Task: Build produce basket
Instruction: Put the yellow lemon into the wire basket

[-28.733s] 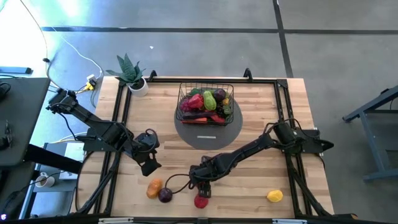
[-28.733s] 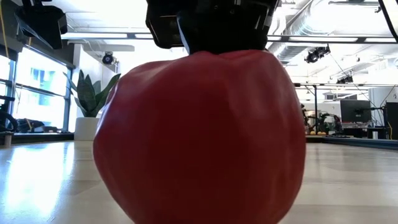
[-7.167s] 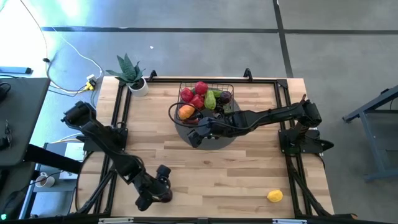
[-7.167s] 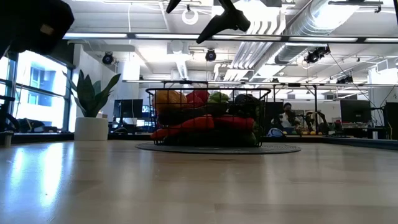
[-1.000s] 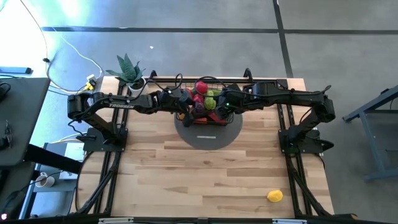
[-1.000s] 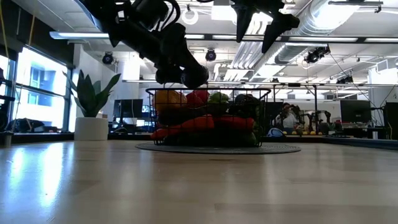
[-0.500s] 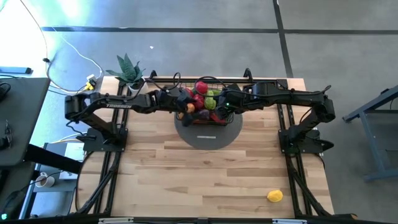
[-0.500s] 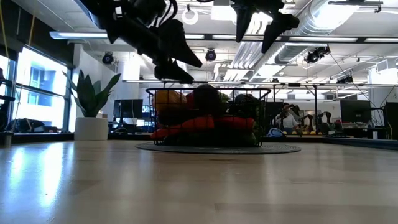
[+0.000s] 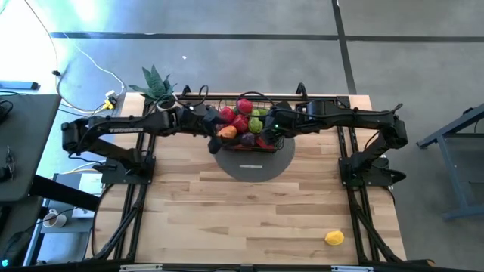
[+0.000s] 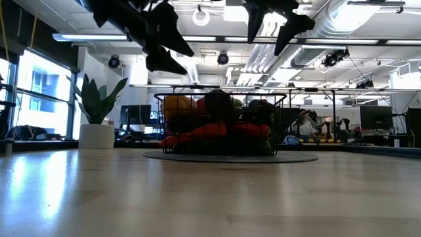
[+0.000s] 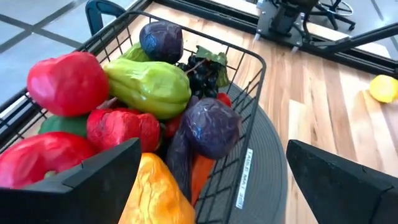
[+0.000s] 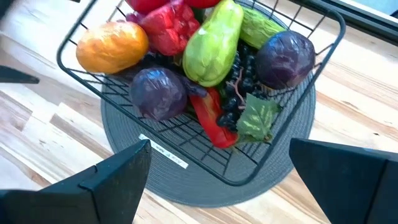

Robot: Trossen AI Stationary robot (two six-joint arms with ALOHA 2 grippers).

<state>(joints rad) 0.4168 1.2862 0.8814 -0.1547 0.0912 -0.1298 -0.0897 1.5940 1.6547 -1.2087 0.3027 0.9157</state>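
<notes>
a black wire basket [image 9: 250,124] heaped with toy produce [image 12: 214,43] sits on a grey round mat [image 9: 252,162] at the table's far middle; one yellow lemon [image 9: 334,238] lies well apart near the front right corner. the left gripper [image 9: 209,124] hovers just beside the basket's left rim, jaws spread and empty; the right gripper [image 9: 274,128] hangs over its right side, likewise released. the pile crowns above the rim, so a careless sweep could likely roll a purple onion [image 11: 211,127] out, or snag the wire. a small white label [image 12: 163,154] on the mat is unreadable.
</notes>
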